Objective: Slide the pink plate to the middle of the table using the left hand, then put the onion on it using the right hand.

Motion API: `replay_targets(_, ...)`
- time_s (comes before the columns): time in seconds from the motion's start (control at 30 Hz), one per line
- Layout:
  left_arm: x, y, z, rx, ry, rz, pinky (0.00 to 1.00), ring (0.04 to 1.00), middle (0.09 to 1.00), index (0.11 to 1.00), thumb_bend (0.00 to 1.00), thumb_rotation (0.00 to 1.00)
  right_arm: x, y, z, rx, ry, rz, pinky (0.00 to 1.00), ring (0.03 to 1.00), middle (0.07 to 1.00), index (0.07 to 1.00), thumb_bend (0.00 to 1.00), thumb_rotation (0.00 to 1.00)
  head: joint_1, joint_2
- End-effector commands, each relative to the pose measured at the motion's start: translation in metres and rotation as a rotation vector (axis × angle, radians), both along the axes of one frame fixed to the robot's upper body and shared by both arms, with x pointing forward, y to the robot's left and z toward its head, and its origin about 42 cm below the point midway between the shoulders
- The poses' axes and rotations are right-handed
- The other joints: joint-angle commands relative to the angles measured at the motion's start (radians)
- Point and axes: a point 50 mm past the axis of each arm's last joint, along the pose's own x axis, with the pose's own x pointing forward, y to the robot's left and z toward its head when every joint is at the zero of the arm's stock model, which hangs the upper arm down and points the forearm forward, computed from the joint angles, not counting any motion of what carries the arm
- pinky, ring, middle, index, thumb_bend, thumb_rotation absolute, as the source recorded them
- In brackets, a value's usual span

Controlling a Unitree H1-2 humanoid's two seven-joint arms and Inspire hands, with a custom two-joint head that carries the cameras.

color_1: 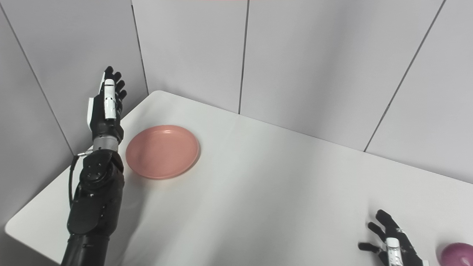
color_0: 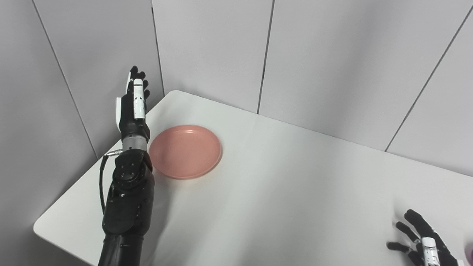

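Note:
The pink plate [color_0: 185, 150] lies empty on the white table [color_0: 281, 192], near its far left corner. My left hand [color_0: 133, 103] is raised just left of the plate, fingers straight and apart, holding nothing and not touching the plate. My right hand [color_1: 391, 242] rests open at the bottom right, fingers spread on the table. The purple onion [color_1: 457, 254] sits at the bottom right edge, a little to the right of the right hand and apart from it. Only a sliver of the onion [color_0: 469, 253] shows in the left eye view.
Grey panelled walls [color_0: 207, 48] close in behind the table and on its left, near the left hand. The table's left edge [color_0: 70, 199] runs beside my left forearm.

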Motion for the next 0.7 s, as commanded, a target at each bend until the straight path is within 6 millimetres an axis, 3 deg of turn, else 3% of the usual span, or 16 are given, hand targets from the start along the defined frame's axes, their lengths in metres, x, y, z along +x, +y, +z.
replay_targets(0.0,0.002,0.009,0.021,0.037,-0.081,0.015,0.96,0.953,0.952,0.941,0.42,1.0,0.006,-0.001,0.015,0.01,-0.053,0.001,0.52,0.806,0.858,0.813,0.69,0.82,0.0,0.002)
replay_targets(0.23,-0.001,0.013,0.017,0.036,-0.071,0.028,0.94,0.952,0.949,0.939,0.41,1.0,0.005,-0.002,0.015,0.005,-0.048,-0.003,0.53,0.806,0.858,0.815,0.72,0.83,0.004,0.006)
replay_targets(0.67,-0.016,0.015,0.007,0.033,-0.017,0.032,0.96,0.958,0.963,0.934,0.4,1.0,0.003,-0.002,0.02,0.015,-0.045,0.004,0.54,0.81,0.864,0.824,0.68,0.81,0.009,0.015)
